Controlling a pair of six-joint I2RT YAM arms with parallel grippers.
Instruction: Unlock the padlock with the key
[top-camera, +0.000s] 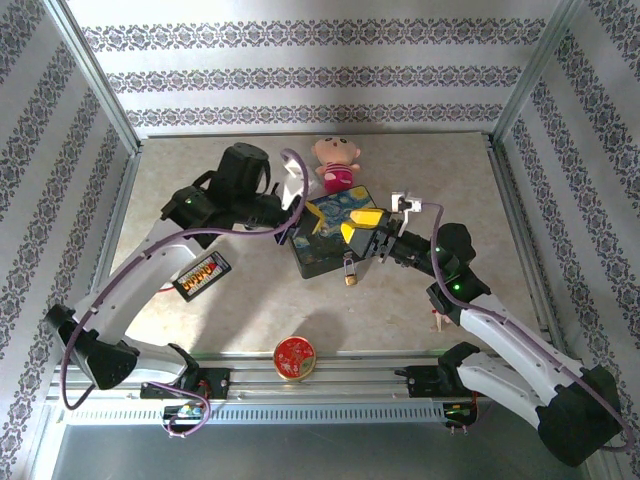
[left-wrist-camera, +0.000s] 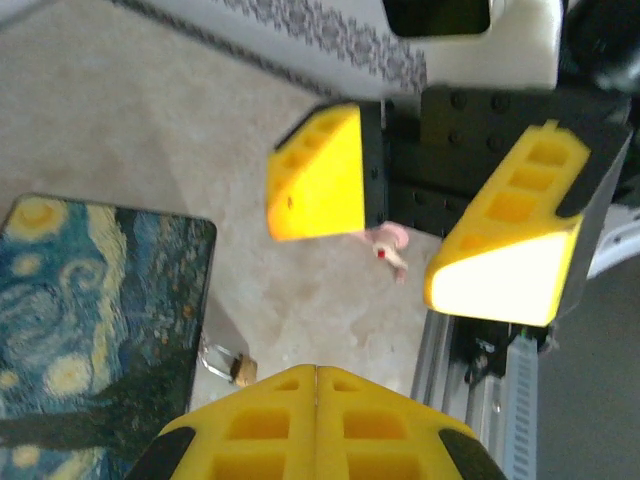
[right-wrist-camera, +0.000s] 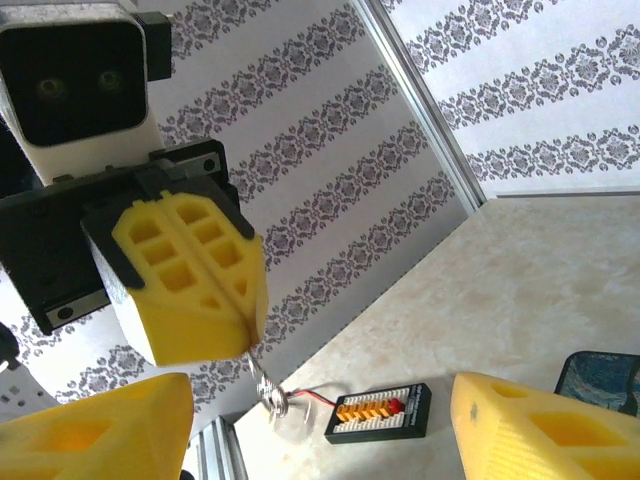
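Beside the blue tin (top-camera: 320, 250), near edge: padlock (top-camera: 349, 268), open table (top-camera: 400, 300) beyond.

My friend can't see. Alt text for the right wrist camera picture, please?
The left gripper, yellow and shut, hangs close ahead with a small metal ring dangling from its tips. The right gripper frames the bottom corners, fingers wide apart; behind lie a black connector board on a beige table and striped wallpaper.

Top camera high above table (top-camera: 400, 310), wrist cameras close, facing each other across blue tin (top-camera: 322, 240).
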